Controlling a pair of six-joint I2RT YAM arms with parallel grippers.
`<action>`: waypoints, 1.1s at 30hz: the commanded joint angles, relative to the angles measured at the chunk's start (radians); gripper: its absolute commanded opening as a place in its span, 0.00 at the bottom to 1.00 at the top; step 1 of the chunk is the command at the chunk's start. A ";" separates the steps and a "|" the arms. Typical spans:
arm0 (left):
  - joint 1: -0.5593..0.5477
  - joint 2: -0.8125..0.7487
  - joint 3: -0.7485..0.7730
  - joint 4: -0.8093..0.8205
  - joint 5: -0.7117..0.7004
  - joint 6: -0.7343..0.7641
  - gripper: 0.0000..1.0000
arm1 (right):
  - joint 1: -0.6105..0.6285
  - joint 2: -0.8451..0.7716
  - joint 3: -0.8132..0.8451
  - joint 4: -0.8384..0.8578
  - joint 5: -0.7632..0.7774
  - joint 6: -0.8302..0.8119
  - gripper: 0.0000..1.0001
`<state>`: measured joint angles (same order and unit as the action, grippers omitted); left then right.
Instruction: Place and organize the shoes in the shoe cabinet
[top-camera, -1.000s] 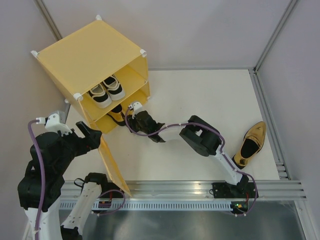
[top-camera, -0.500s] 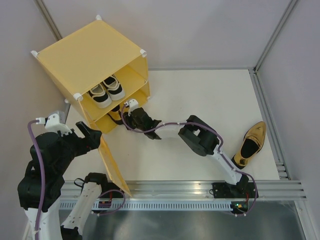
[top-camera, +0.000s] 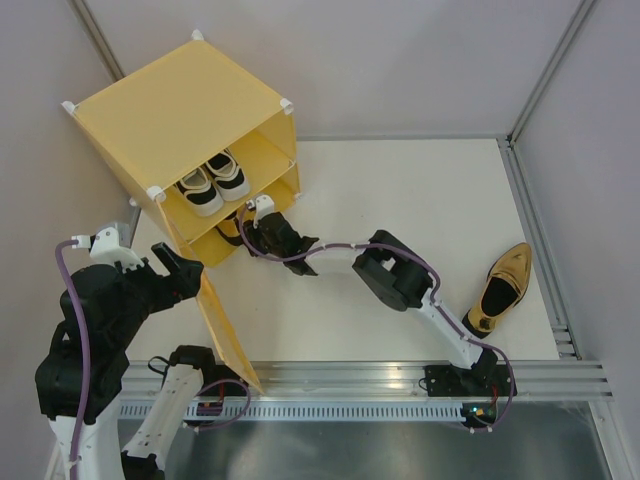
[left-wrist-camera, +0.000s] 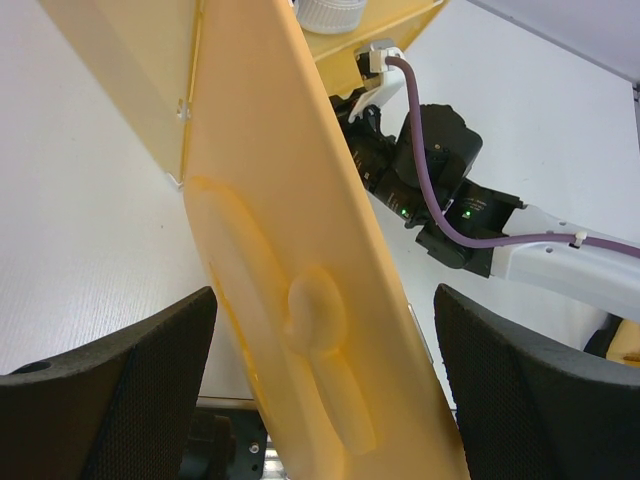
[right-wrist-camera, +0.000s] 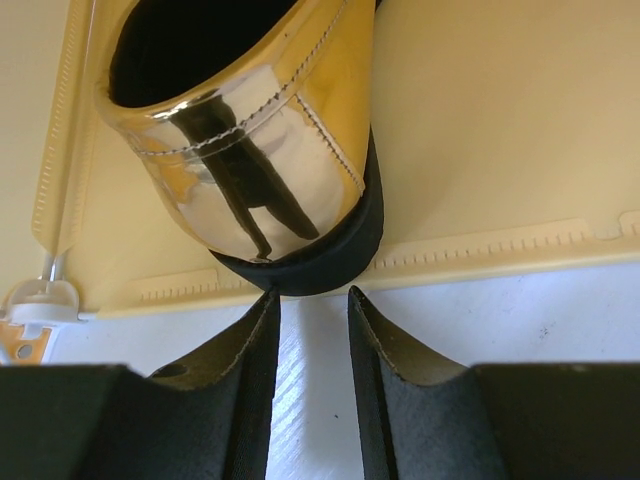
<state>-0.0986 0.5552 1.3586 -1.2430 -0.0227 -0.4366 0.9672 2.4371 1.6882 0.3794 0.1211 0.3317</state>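
Observation:
The yellow shoe cabinet (top-camera: 180, 110) stands at the back left with its door (top-camera: 225, 335) swung open. Two white-and-black sneakers (top-camera: 200, 190) (top-camera: 228, 173) sit side by side on its inner shelf. One gold shoe (top-camera: 232, 228) lies in the lower compartment, its black-soled heel (right-wrist-camera: 300, 265) at the front lip. My right gripper (top-camera: 258, 222) (right-wrist-camera: 312, 295) is narrowly open just behind that heel, fingertips touching it and nothing between them. A second gold shoe (top-camera: 502, 285) lies on the table at the right. My left gripper (top-camera: 185, 268) (left-wrist-camera: 325, 380) is wide open, straddling the door (left-wrist-camera: 290, 250) without touching it.
Grey walls close in the white table (top-camera: 400, 190) at the back and both sides. A metal rail (top-camera: 400, 375) runs along the near edge. The right arm's elbow (top-camera: 395, 275) stretches across the middle of the table. The cabinet floor (right-wrist-camera: 480, 150) is bare to the right of the gold shoe.
My right gripper has slid a little farther toward the cabinet, and the gold shoe has gone deeper into the lower compartment. The left arm has not moved.

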 joint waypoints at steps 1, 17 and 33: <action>0.000 -0.011 0.004 -0.018 -0.020 0.032 0.92 | -0.025 0.017 0.059 0.036 0.051 0.027 0.39; 0.000 -0.014 0.005 -0.018 -0.020 0.033 0.92 | -0.039 0.004 0.044 0.026 0.037 0.044 0.40; 0.000 -0.011 0.008 -0.019 -0.019 0.030 0.92 | -0.024 0.008 0.070 0.024 0.003 0.046 0.41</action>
<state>-0.0986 0.5488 1.3586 -1.2427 -0.0242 -0.4366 0.9386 2.4516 1.7176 0.3576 0.1459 0.3634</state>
